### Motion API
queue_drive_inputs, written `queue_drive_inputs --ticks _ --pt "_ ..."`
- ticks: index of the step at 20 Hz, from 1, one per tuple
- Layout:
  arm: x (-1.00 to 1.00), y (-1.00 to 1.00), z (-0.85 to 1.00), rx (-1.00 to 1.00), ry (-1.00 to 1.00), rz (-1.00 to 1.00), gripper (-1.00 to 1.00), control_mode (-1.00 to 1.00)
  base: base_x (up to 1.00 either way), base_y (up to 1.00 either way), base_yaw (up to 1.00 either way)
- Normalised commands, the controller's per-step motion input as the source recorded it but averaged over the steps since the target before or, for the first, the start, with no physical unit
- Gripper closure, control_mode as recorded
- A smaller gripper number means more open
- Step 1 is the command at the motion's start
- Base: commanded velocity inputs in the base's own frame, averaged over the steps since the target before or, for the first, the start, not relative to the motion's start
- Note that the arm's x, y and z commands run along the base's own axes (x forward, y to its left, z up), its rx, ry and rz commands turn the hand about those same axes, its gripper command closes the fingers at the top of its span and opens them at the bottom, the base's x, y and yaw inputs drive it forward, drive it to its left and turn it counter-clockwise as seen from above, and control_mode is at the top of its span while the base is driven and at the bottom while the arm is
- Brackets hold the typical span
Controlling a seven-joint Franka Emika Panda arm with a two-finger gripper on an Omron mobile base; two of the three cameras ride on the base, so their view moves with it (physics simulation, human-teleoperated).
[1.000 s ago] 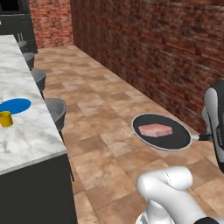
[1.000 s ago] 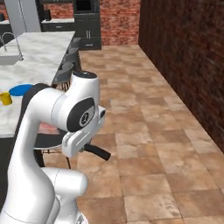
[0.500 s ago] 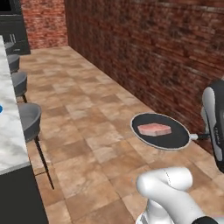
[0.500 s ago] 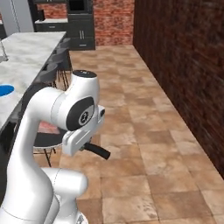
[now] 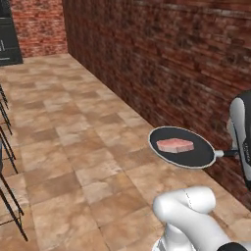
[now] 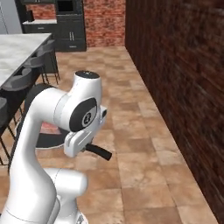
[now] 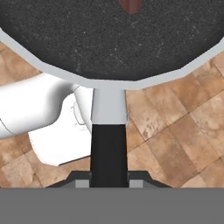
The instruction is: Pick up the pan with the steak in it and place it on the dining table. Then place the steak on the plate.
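With the base having turned so the blue plate has left the left base view, the pincer [image 7: 109, 183] grips the handle of the pan [image 5: 182, 147], steak [image 5: 174, 145] inside, carried above the tiled floor [image 5: 73, 147], delivery to the surface pending.

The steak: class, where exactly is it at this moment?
In the left base view the steak lies in the pan, held in the air above the tiled floor, beside the brick wall.
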Motion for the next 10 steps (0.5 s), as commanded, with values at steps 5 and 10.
queue_drive_inputs --ticks 5,10 --pt "0.0 0.0 0.0 0.0 0.0 0.0 1.0 1.0 1.0 -0.13 0.0" --pt "0.0 0.0 0.0 0.0 0.0 0.0 1.0 1.0 1.0 -0.01 0.0"
